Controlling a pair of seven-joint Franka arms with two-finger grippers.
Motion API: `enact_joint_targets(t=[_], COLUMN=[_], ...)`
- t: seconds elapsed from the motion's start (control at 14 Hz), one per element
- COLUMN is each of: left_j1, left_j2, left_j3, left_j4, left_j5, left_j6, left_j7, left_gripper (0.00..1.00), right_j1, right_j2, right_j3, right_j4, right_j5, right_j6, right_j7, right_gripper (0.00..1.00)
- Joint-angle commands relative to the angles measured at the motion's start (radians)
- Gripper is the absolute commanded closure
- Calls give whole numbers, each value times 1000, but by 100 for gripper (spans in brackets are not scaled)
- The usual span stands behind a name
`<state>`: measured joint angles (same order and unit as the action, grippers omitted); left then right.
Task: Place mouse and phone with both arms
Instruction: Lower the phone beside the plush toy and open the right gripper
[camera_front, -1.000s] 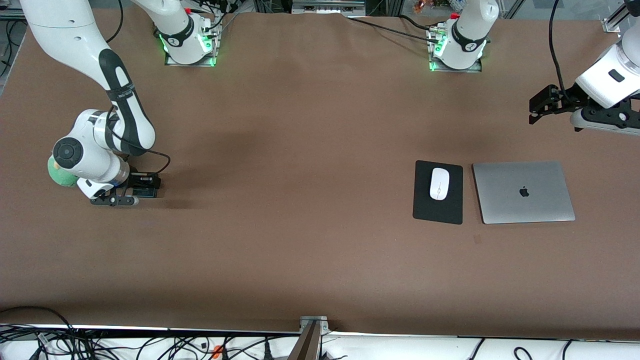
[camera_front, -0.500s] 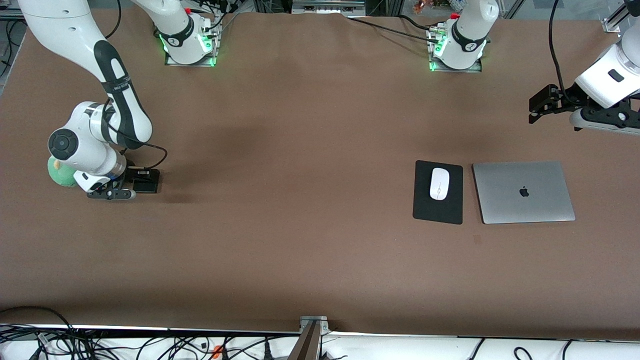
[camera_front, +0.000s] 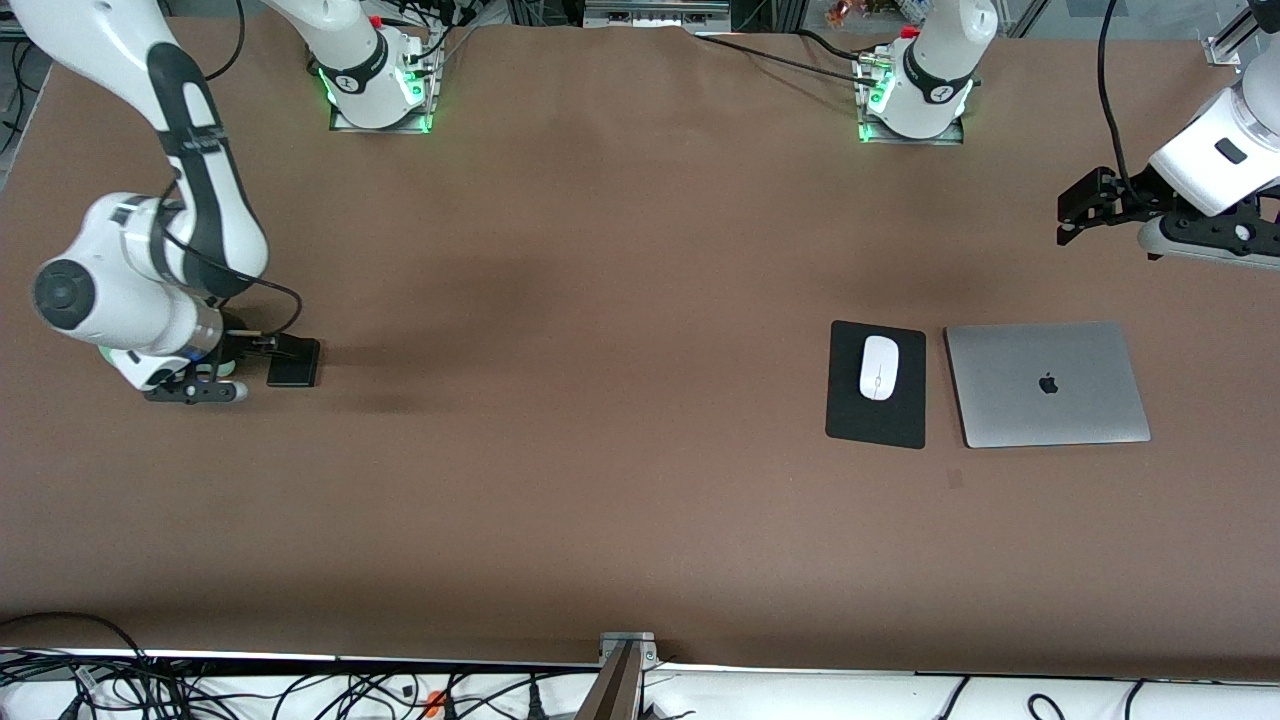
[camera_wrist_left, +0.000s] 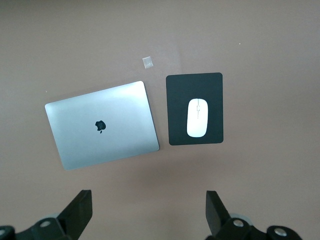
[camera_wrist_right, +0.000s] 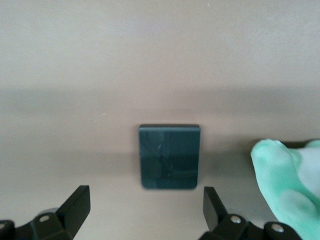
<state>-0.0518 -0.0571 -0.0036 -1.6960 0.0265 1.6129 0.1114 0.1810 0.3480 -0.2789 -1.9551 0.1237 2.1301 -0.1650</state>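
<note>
Robotics lab: two white arms (camera_front: 190, 160) bolted to a brown-covered table (camera_front: 620, 420), green-lit bases (camera_front: 378, 95), loose cables (camera_front: 200, 690) along the edge.

White mouse (camera_front: 878, 367) on pad (camera_front: 877, 425); black phone (camera_front: 293, 362) flat.

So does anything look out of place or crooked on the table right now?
Nothing stands out. The mouse sits squarely on its mouse pad beside the closed laptop, and the phone lies flat on the table.
</note>
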Motion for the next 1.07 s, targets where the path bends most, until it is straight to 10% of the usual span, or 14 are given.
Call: enact_joint_targets(t=[0.0, 1.0], left_j1=[-3, -5], left_j2=[-12, -12], left_j3=[4, -1], left_j4=[6, 6], left_j5=[-11, -11], left_j6=[-16, -18], left_j7=[14, 14], left_gripper=[0, 0], right_j1=[-11, -143], right_j2=[-73, -253], right_j3=[14, 124], right_j4=[86, 422], right_j5=[7, -122], right_j6=[-157, -630], right_j7=[4, 1], right_gripper=[0, 0])
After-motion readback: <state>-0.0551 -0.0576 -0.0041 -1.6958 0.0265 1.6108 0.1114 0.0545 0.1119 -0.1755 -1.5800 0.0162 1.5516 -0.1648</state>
